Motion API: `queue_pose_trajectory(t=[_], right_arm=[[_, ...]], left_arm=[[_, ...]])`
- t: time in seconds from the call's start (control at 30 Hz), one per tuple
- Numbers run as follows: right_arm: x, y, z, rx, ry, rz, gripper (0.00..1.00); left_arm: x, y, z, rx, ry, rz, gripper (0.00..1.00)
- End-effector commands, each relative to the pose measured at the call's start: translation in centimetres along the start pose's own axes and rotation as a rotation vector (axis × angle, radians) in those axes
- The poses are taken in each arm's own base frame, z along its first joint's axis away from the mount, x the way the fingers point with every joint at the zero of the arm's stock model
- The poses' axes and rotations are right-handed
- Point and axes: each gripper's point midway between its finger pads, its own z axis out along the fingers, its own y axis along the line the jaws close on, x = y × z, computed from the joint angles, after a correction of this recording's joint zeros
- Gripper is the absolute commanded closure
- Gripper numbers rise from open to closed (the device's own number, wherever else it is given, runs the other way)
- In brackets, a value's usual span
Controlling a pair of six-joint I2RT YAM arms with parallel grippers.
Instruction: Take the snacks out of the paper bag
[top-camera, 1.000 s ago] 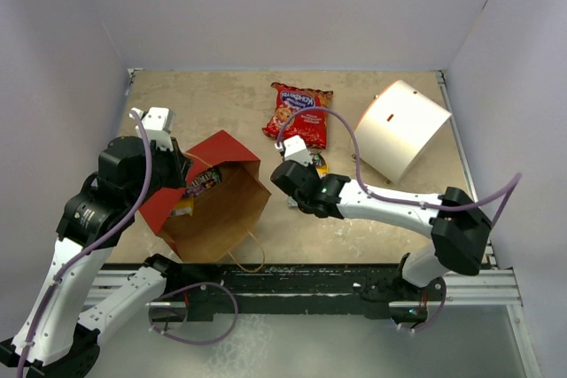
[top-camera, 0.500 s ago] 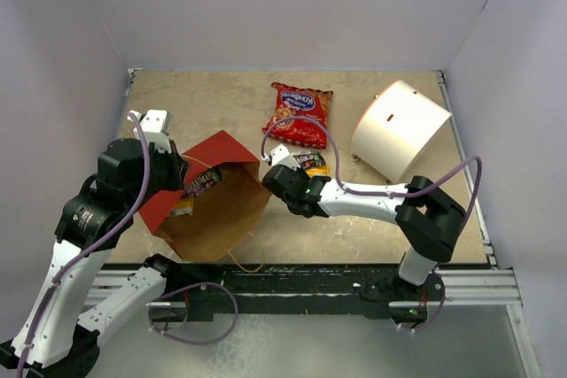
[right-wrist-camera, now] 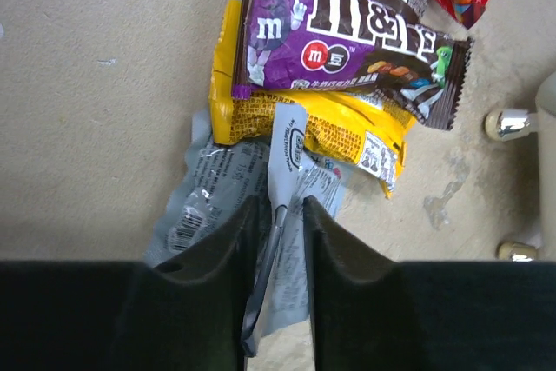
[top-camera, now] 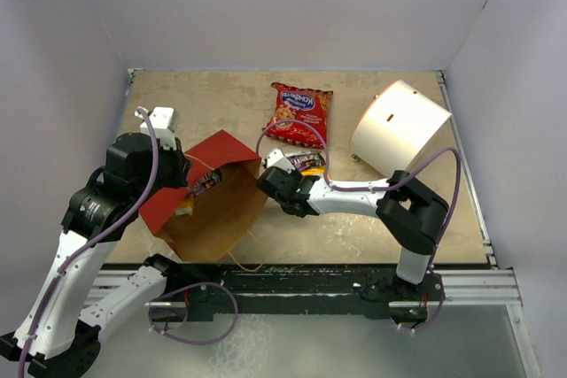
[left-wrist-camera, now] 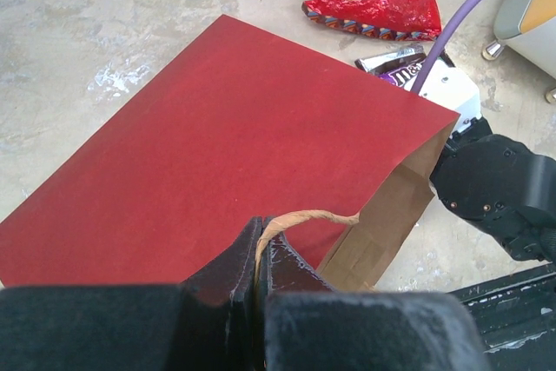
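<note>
The paper bag (top-camera: 221, 210) lies on its side, red outside and brown inside, its mouth facing the near edge. My left gripper (left-wrist-camera: 259, 245) is shut on its thin brown loop handle (left-wrist-camera: 308, 217). A dark packet (top-camera: 204, 181) and something yellow show inside the bag. Out on the table lie the red cookie bag (top-camera: 299, 115) and the purple candy packet (right-wrist-camera: 347, 28), which rests on a yellow pack (right-wrist-camera: 321, 123). My right gripper (right-wrist-camera: 280, 215) stands over a silver foil pack (right-wrist-camera: 213, 193) lying flat. Its jaws are slightly parted, and the pack's seam fin stands loose between them.
A large white cylinder (top-camera: 400, 128) lies on its side at the back right, its small metal feet (right-wrist-camera: 508, 123) close to the snack pile. My right arm (left-wrist-camera: 495, 184) reaches across just beyond the bag's mouth. White walls close in the table on three sides.
My right arm swung left toward the bag's mouth, uncovering the candy packet. Its jaws, shut before, have parted over the foil pack. The left gripper keeps its hold on the handle.
</note>
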Motion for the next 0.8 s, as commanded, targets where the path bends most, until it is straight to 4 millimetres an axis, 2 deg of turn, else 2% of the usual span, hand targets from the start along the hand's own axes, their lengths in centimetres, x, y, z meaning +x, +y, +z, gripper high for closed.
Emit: queue_pose_trajectory(t=[0.0, 0.1, 0.23, 0.4, 0.5, 0.67, 0.77], right_arm=[[-2.4, -1.1, -1.6, -0.001, -0.036, 0.077, 0.62], [-2.8, -2.6, -3.4, -0.003, -0.054, 0.126, 0.45], [-2.6, -3.9, -5.4, -0.047, -0.09, 0.137, 0.36], [-2.2, -4.2, -7.1, -0.133, -0.126, 0.137, 0.21], [-1.5, -3.6, -7.1, -0.169, -0.139, 0.151, 0.2], [-2.7, -3.1, -6.4, -0.141, -0.114, 0.148, 0.2], [-2.6, -2.0, -5.9, -0.17, -0.089, 0.129, 0.2]], left_arm=[[-2.4, -0.5, -0.6, 0.016, -0.075, 0.013, 1.0], [-2.5, -0.4, -0.5, 0.013, -0.075, 0.016, 1.0], [-2.4, -0.7, -0.2, 0.028, -0.072, 0.015, 1.0], [-2.4, -1.0, 0.3, 0.04, -0.066, 0.025, 1.0], [-2.5, -1.3, 0.5, 0.051, -0.065, 0.026, 1.0], [-2.6, -1.6, 0.7, 0.069, -0.062, 0.029, 1.0], [-2.7, -1.6, 0.6, 0.067, -0.065, 0.023, 1.0]])
